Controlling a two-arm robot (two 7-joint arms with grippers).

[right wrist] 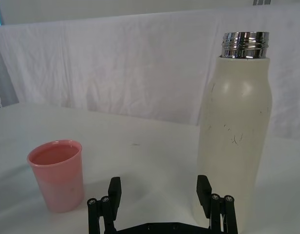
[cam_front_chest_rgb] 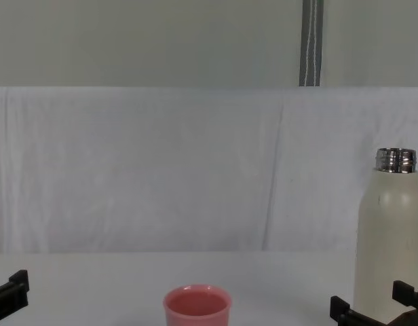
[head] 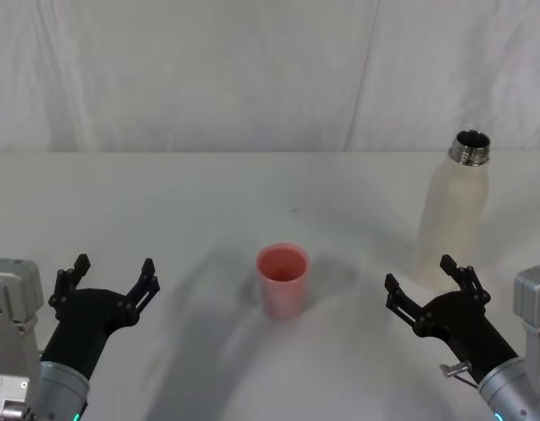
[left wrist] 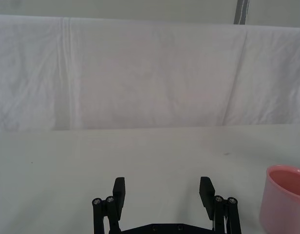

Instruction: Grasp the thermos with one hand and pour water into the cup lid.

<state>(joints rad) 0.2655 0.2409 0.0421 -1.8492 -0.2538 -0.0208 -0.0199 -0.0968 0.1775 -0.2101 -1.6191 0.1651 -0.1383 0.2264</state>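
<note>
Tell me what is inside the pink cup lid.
The cup lid stands upright on the table, mouth open. Its pink inner wall and bottom show from the head view, with nothing solid in it. Whether it holds any water cannot be told.

Count of items on the white table:

One tall cream-white cylindrical thermos with a shiny threaded steel neck, standing upright, uncapped. Quantity: one.

One small salmon-pink round cup lid with tapered sides, upright, mouth up. Quantity: one.

Two black robot grippers: the left gripper and the right gripper, each with its two finger pairs spread apart and nothing between them. Quantity: two.

One white fabric backdrop behind the table. Quantity: one.

Total loose objects on the table: two.
</note>
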